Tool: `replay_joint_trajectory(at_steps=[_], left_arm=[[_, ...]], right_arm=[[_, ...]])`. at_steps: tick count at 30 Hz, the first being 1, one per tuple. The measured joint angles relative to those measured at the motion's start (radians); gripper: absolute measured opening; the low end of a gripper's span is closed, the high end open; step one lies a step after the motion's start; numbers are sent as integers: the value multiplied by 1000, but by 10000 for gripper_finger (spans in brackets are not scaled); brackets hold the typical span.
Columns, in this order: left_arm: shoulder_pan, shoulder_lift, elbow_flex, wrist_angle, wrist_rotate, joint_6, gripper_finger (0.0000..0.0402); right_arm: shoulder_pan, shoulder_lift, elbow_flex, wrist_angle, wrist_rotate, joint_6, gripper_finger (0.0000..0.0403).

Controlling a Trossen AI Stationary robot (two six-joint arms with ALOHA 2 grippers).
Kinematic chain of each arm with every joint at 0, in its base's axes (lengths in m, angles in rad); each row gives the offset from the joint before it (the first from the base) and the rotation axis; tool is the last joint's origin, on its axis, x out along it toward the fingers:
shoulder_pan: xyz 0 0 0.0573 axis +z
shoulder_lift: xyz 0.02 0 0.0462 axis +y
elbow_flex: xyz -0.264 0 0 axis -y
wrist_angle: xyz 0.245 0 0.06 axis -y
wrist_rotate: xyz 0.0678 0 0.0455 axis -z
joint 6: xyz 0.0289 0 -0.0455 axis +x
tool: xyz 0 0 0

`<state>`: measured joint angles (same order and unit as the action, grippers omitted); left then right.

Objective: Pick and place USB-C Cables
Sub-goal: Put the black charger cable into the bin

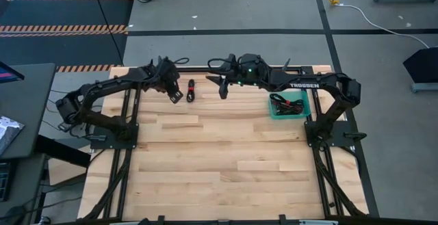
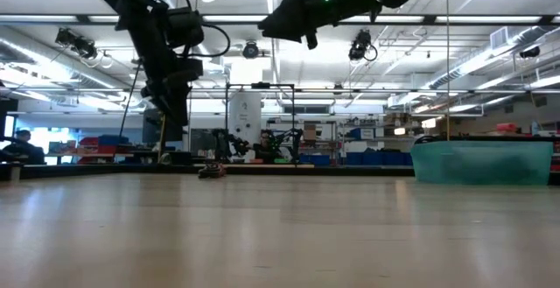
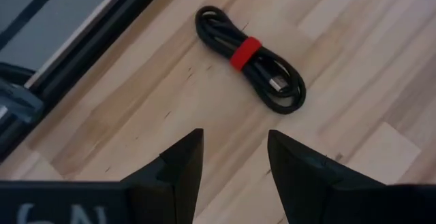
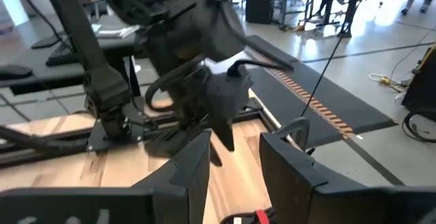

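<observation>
White "TROSSEN" lettering reads on the right arm's forearm in the high view; partial white characters on the left wrist housing are cut off, can't read. Teal bin (image 1: 290,113) sits at the table's (image 1: 226,177) far right, by the right arm's base; it holds a tangle of black cable bundles (image 1: 287,104) with red ties, count not clear. In the low view the bin's (image 2: 483,163) translucent wall hides the contents. One USB-C cable (image 1: 191,90), black coil with a red tie, lies flat on the wood near the far edge, between the two grippers, well apart from the bin. Left wrist view shows it (image 3: 250,59) just ahead of the fingers, metal plug end visible, nothing touching it. In the low view it (image 2: 211,171) is a small dark lump far back on the table. Left gripper (image 1: 176,96) hangs above the table just beside the cable, jaws narrowly parted, empty (image 3: 231,159). Right gripper (image 1: 222,88) is raised high on the cable's other side, jaws parted, empty (image 4: 233,157); red tie shows below its fingers.
</observation>
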<state>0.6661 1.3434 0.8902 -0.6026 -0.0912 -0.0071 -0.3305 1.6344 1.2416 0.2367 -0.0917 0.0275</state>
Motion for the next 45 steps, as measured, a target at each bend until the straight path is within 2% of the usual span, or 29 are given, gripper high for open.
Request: replay_joint_trajectory(at_steps=[7,14,20,41,45], left_arm=[[22,30,0,79,12,-5,171],[34,182,1,184,45,-4,171],[41,228,1,334,61,-14,172],[75,230,1,366,102,-121,172],[73,270,2,358,121,-150,180]], right_arm=[[0,0,1,-116,-8,-4,135],[7,0,1,-232,-11,29,135],[21,0,1,-264,-12,30,135],[11,0,1,-305,13,22,135],[11,0,1,-304,13,22,135]])
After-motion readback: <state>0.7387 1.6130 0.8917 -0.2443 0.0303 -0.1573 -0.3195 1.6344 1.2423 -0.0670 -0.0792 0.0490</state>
